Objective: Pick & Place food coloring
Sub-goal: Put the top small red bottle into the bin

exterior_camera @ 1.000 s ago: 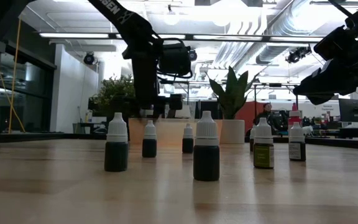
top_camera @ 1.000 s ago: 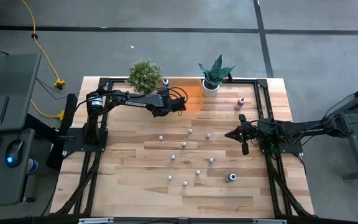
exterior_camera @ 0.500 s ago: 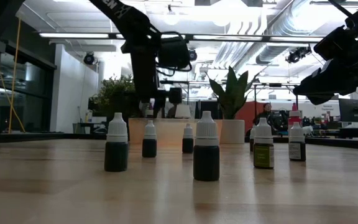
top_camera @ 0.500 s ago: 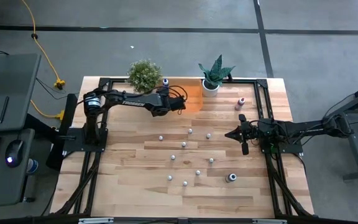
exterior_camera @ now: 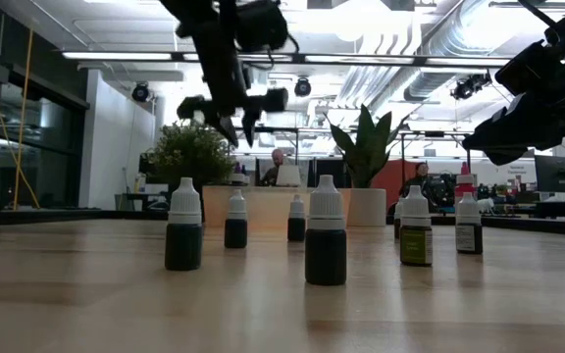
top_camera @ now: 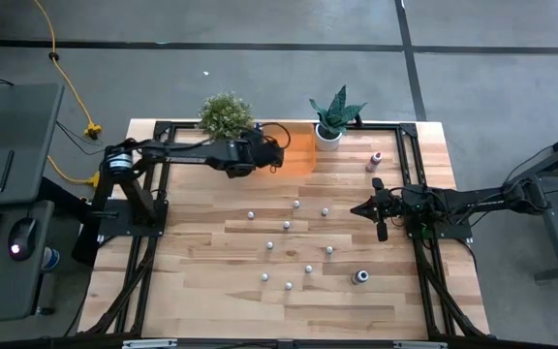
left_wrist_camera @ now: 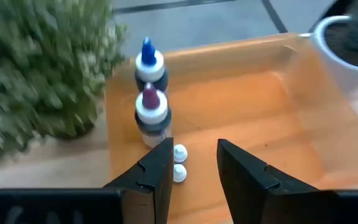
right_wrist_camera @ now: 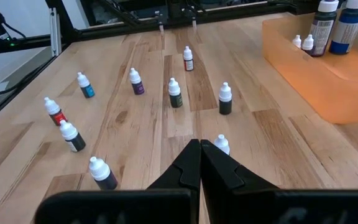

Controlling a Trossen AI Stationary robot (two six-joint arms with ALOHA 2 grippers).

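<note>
Raised since a second ago: left gripper [top_camera: 280,155], jaws parted, empty, above orange tray [left_wrist_camera: 241,106] at table's twelve o'clock. Two small bottles [left_wrist_camera: 179,163] inside. Right gripper [top_camera: 356,208] unmoved, three o'clock, jaws clenched, empty. Other bottles [top_camera: 287,226] mid-table.

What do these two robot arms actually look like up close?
Both are slim, dark, jointed arms with black cables looped along them. The left arm has a silvery round joint near its base. Each ends in a two-fingered gripper: the left gripper has angular black fingers, like the right gripper.
</note>
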